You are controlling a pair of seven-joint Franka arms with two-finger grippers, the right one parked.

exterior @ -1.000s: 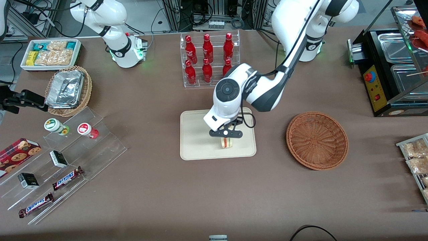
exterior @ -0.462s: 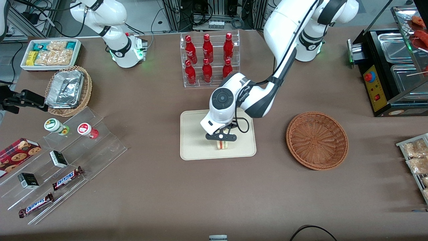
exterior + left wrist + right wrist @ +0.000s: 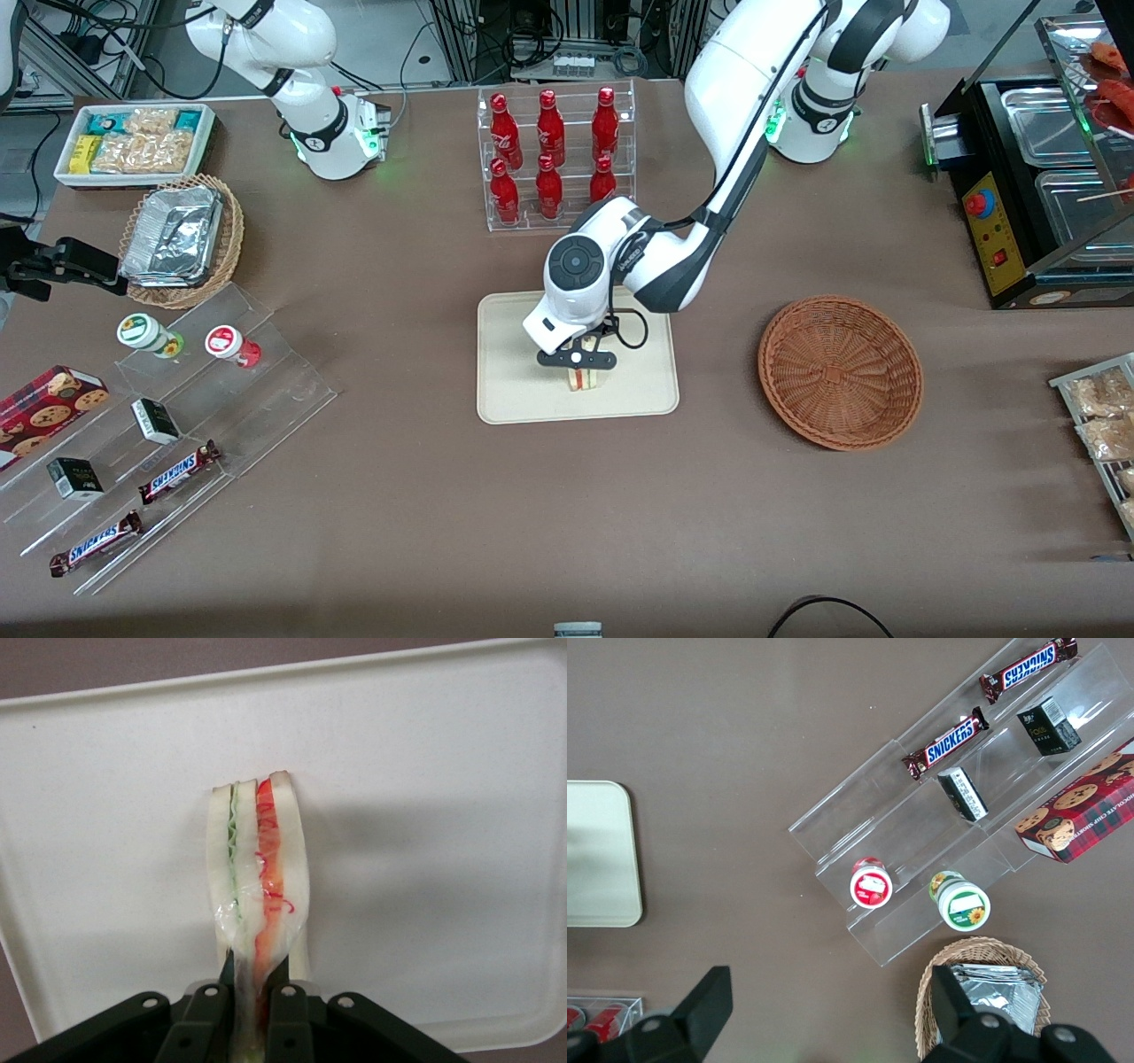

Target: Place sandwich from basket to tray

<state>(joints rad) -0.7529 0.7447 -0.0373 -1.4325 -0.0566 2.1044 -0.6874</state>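
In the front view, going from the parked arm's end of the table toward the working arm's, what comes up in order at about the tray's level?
Clear stepped display stand → tray → gripper, shut on the sandwich over the tray → basket.

Bottle rack (image 3: 556,159): clear acrylic, six red bottles, at the table edge farthest from the front camera.
Snack bin (image 3: 135,142): white, in the table corner at the parked arm's end.
Tan wicker basket (image 3: 182,239): holds foil containers, just beside the snack bin and nearer the camera.
Stepped acrylic stand (image 3: 257,390): carries two lidded cups, two dark boxes and two Snickers bars (image 3: 179,471).
Cookie box (image 3: 49,412): at the parked arm's end edge.
Black appliance (image 3: 1001,230): at the working arm's end edge.
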